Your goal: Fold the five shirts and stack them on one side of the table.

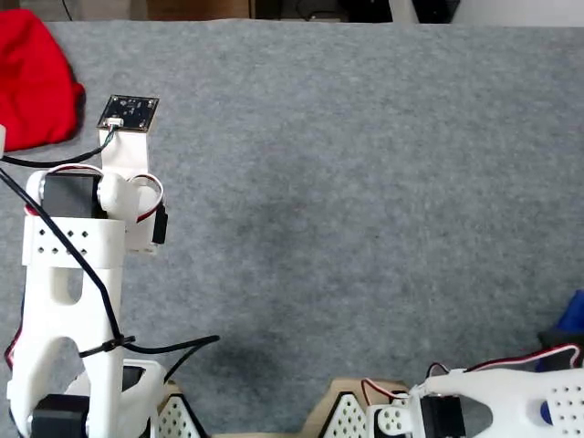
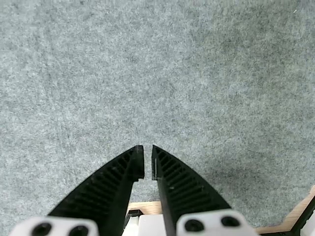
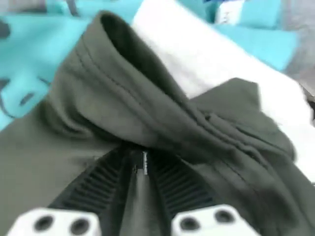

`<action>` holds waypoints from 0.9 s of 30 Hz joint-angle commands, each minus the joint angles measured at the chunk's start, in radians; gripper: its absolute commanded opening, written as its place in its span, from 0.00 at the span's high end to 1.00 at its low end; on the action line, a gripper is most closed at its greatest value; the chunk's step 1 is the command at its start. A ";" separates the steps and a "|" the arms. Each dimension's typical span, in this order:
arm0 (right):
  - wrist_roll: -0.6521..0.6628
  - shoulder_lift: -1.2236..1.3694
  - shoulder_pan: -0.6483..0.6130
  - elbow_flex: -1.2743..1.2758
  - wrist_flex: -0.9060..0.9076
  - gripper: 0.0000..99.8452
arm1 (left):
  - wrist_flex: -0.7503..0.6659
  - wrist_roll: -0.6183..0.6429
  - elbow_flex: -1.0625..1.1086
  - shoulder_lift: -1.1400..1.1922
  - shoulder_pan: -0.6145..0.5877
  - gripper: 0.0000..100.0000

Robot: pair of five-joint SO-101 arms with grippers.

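Note:
My right gripper is shut on a fold of a dark olive shirt, which is bunched up over a teal shirt and a white shirt. A red shirt lies crumpled at the far left corner of the grey table. My left gripper hangs well above bare grey felt, its black fingers shut with nothing between them. In the high view the left arm stands at the left, near the red shirt. The right arm lies low at the near right edge.
A bit of blue cloth shows at the table's right edge beside the right arm. Black cables loop around the left arm's base. A wooden strip marks the table's near edge.

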 commanded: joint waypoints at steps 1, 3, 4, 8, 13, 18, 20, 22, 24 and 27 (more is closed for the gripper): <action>-0.044 -0.002 -0.077 -0.223 0.203 0.99 | -0.012 0.009 -0.012 -0.021 -0.029 0.95; -0.052 -0.002 -0.136 -0.335 0.339 0.99 | -0.012 0.009 -0.012 -0.021 -0.049 0.95; -0.055 -0.005 -0.159 -0.377 0.330 0.99 | -0.012 0.006 -0.012 -0.024 -0.061 0.95; -0.110 -0.062 -0.234 -0.460 0.331 0.99 | -0.012 0.003 -0.012 -0.025 -0.100 0.95; -0.115 -0.237 -0.329 -0.395 0.331 0.99 | -0.008 0.008 -0.012 -0.027 -0.163 0.95; -0.087 -0.458 -0.387 -0.183 0.331 0.99 | -0.006 0.002 -0.012 -0.028 -0.213 0.95; -0.031 -0.542 -0.398 -0.068 0.331 0.99 | -0.005 0.002 -0.012 -0.028 -0.229 0.95; 0.006 -0.636 -0.423 0.074 0.331 0.99 | -0.005 0.002 -0.012 -0.028 -0.238 0.95; 0.029 -0.742 -0.473 0.223 0.331 0.99 | -0.005 0.002 -0.012 -0.028 -0.236 0.95; 0.049 -0.920 -0.581 0.443 0.331 0.99 | -0.005 0.002 -0.012 -0.028 -0.229 0.95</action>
